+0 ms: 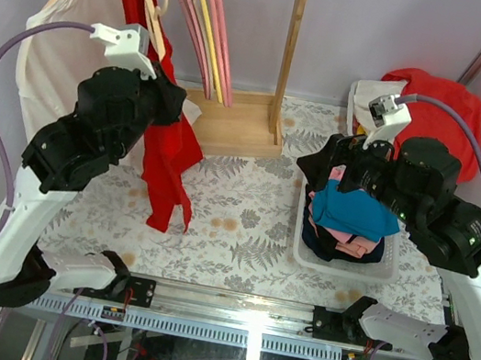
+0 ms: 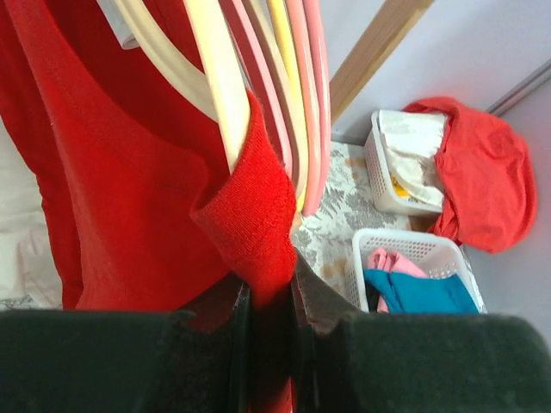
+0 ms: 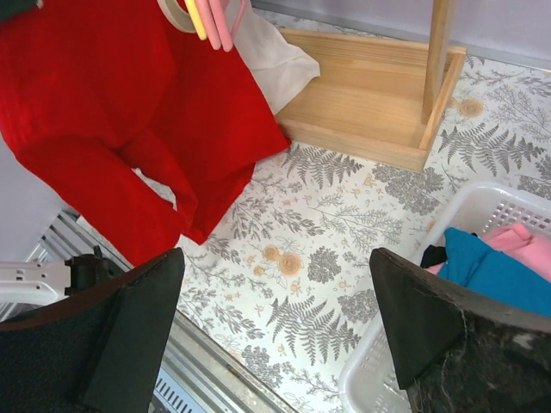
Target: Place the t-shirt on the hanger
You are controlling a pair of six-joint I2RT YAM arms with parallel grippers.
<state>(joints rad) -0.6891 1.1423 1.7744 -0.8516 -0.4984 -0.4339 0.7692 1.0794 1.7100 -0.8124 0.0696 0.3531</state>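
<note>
Red t-shirt (image 2: 129, 172) edge, perhaps collar, pinched by left end effector (image 2: 271, 297) beside hanger (image 2: 215, 77).

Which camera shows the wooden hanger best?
The left wrist view: the hanger is close up, its pale arm tucked into the t-shirt. The top view shows it small; the right wrist view catches only a tip.

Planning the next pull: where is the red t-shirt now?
Top view, left side: the t-shirt hangs by the rack, its edge pinched in the left gripper beside the hanger.
</note>
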